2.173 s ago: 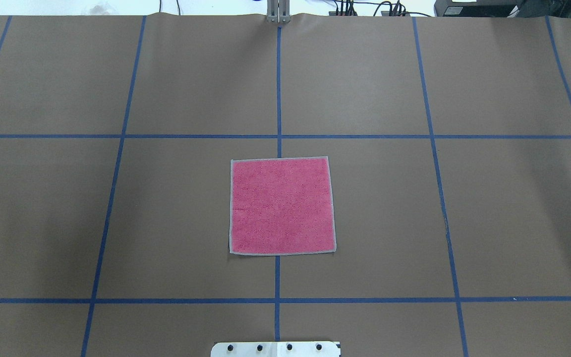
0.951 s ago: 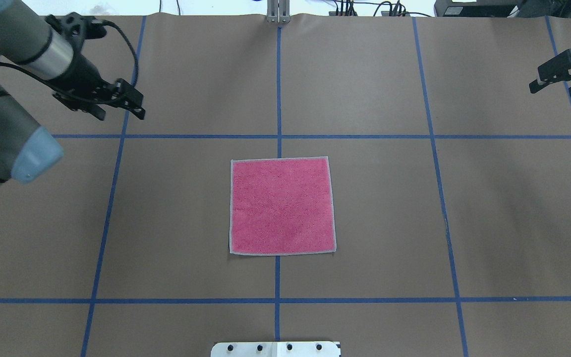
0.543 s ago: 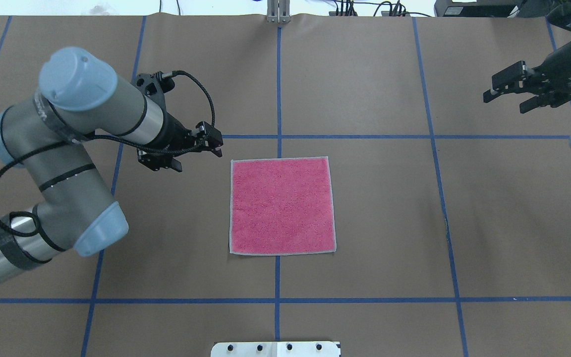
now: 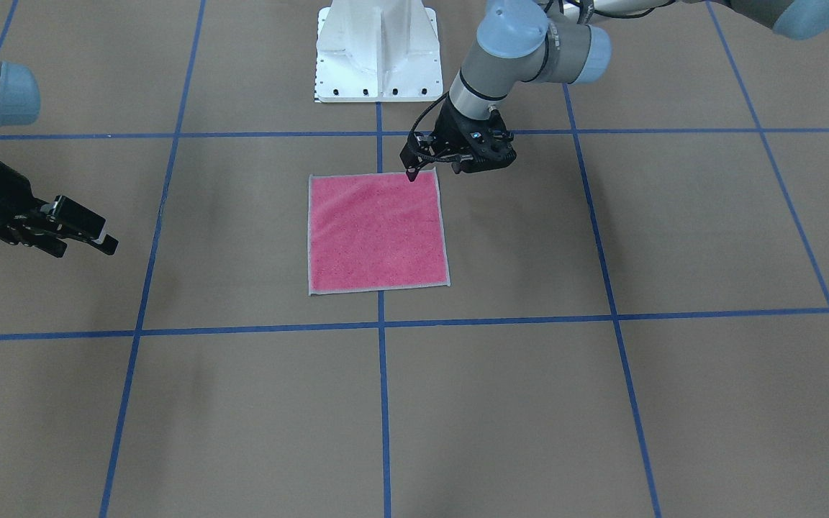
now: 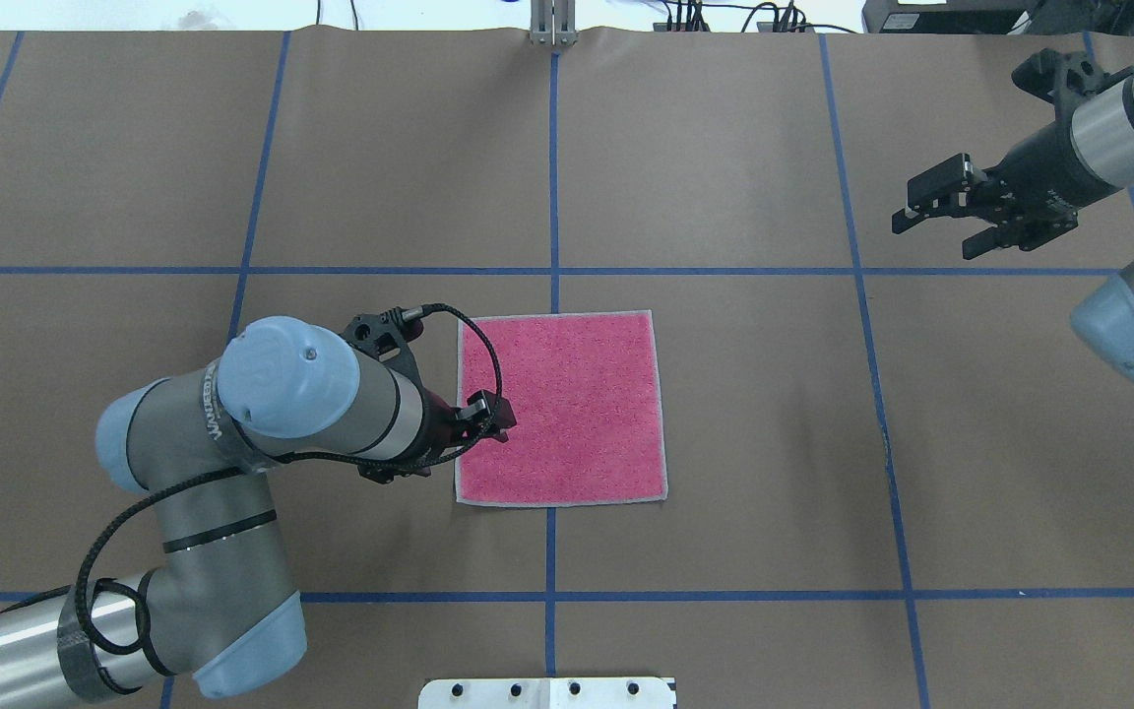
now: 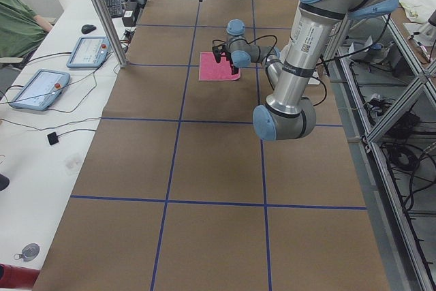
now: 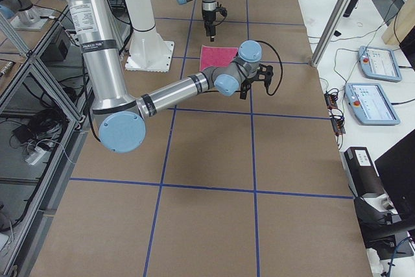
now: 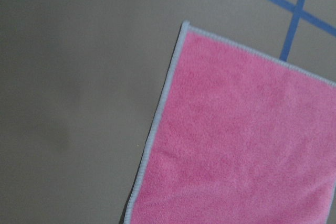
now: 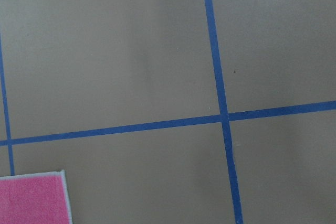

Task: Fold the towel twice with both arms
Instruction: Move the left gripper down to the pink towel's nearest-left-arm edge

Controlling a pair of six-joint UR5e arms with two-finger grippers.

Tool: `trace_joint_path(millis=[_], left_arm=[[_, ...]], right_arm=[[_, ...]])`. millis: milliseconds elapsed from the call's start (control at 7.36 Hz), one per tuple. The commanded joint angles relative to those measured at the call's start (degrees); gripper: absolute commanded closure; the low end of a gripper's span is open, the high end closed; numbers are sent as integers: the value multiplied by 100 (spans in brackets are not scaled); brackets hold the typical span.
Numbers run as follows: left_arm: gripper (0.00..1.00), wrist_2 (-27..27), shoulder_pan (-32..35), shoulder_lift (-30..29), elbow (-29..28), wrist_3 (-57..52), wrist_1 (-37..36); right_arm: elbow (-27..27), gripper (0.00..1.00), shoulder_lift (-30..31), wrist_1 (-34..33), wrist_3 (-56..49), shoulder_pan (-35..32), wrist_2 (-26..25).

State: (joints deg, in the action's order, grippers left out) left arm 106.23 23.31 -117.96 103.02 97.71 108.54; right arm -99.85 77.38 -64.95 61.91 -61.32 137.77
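towel (image 5: 577, 404) edge hidden under left end effector (image 5: 490, 421), right arm (image 5: 1108, 128) cropped

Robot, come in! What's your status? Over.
Left gripper open, over towel corner. Right gripper open, far off. Towel flat, unfolded. Nothing blocking.

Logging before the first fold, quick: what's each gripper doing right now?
Left gripper: open, empty, over a corner of the towel.
Right gripper: open, empty, away from the towel.
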Motion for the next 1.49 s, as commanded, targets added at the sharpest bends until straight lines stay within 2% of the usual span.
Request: trace_joint_path(millis=[0,272,543,1358], left_arm=[[1,-164,-230,71,-44,116,1],[1,-199,-266,71,-53,143,1],[13,-200,-266,62,-71,143,1],[17,-269,-344,-17,-308,143,18]], right_arm=[[-26,0,-4,0,40,24,-22],[-44,0,-4,9,31,15,-14],[-35,0,-13,0,49,24,-13],[-26,0,-4,0,49,24,-13]])
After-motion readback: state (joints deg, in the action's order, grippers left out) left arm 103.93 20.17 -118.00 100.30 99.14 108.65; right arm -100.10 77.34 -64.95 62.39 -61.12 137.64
